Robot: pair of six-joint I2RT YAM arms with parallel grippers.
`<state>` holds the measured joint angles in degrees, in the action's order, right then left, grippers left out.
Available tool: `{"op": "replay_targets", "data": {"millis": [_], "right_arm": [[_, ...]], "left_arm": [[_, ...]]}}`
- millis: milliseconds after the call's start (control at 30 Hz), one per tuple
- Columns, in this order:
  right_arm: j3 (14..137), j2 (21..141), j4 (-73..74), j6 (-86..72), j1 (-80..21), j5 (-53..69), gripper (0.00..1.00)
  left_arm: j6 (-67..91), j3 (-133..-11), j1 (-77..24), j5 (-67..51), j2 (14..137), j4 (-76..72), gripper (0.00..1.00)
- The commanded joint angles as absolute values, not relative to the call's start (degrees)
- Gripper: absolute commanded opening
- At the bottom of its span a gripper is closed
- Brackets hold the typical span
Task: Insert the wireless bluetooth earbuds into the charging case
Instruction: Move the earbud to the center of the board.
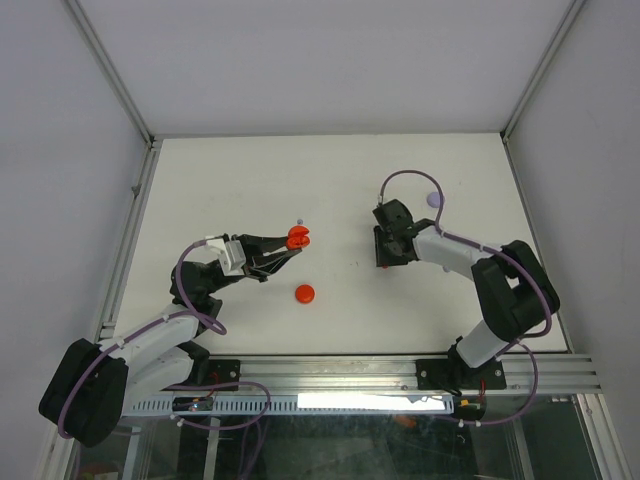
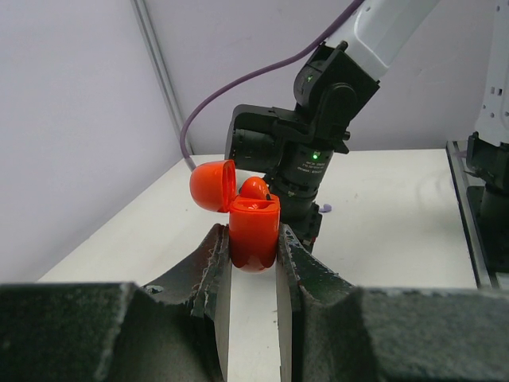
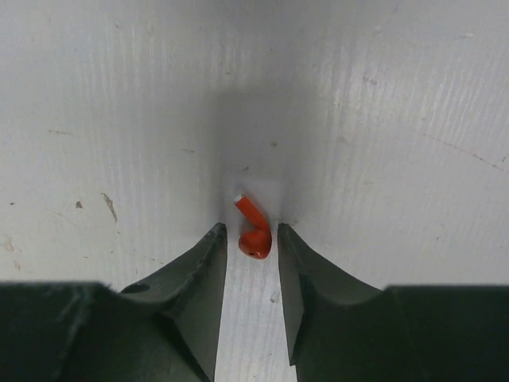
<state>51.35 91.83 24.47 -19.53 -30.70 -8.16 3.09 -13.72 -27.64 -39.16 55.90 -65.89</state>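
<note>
Right wrist: your right claw [image 3: 249, 239], slightly parted, straddles one red earbud [image 3: 256, 241], well inside the surface [image 3: 382, 119] edges; left wrist: left claw [image 2: 253, 243] clamps one red case [image 2: 254, 227].

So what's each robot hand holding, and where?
Left gripper pinches the open red case by its lower body. Right gripper straddles a red earbud; grip unclear.

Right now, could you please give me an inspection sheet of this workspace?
Surface: white table, scuffed and speckled.
Job's things: red charging case, lid open, with a red earbud in it; second red earbud lying on the table.
Clutter: red disc; lavender disc; tiny lavender piece, too small to identify.
End effectors: left end effector shut on the charging case; right end effector open, jaws either side of the second red earbud.
Cables: purple cable looped along each arm.
Surroundings: white walls, aluminium frame.
</note>
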Motion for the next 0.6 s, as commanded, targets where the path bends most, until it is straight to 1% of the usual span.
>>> {"op": "replay_targets", "data": {"millis": [0, 167, 567], "right_arm": [[49.94, 88.78, 25.55, -20.99, -31.51, -7.82, 0.37], [49.66, 88.13, 25.36, -21.71, -32.65, -6.28, 0.4], [52.45, 91.85, 21.3, -22.41, -36.48, -3.45, 0.4]], "left_arm": [[3.95, -15.03, -27.07, -40.41, 55.28, -68.55, 0.1], [4.06, -15.2, -27.07, -40.58, 55.45, -68.56, 0.1], [3.96, -15.12, -27.07, -40.65, 55.35, -68.59, 0.1]]}}
